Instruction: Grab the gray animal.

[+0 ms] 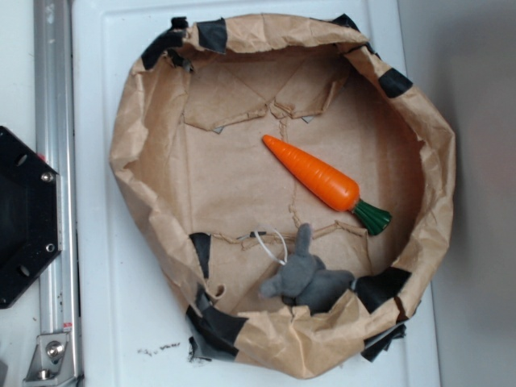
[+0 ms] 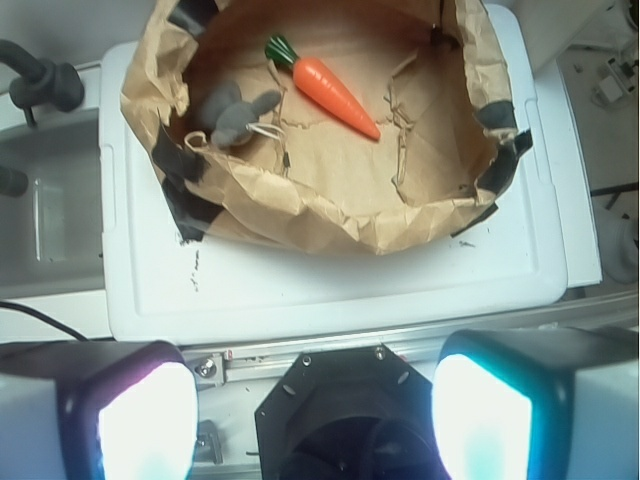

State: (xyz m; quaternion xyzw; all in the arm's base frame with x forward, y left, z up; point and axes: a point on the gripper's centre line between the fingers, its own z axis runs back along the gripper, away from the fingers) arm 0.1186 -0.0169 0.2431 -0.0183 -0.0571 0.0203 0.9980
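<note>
Low in the exterior frame, the gray animal (image 1: 305, 278) lay against the crumpled wall of the brown paper basin (image 1: 145, 121), its white string loop (image 1: 272, 242) just above. Nearby, untouched, lay the orange carrot (image 1: 314, 173). Well apart, the gripper (image 2: 315, 415) hung wide, holding nothing.

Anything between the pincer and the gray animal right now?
Yes: the paper bag's crumpled wall. The gray animal lies inside, against it, carrot apart. The open pincer is outside; from above nothing visible covers it.
</note>
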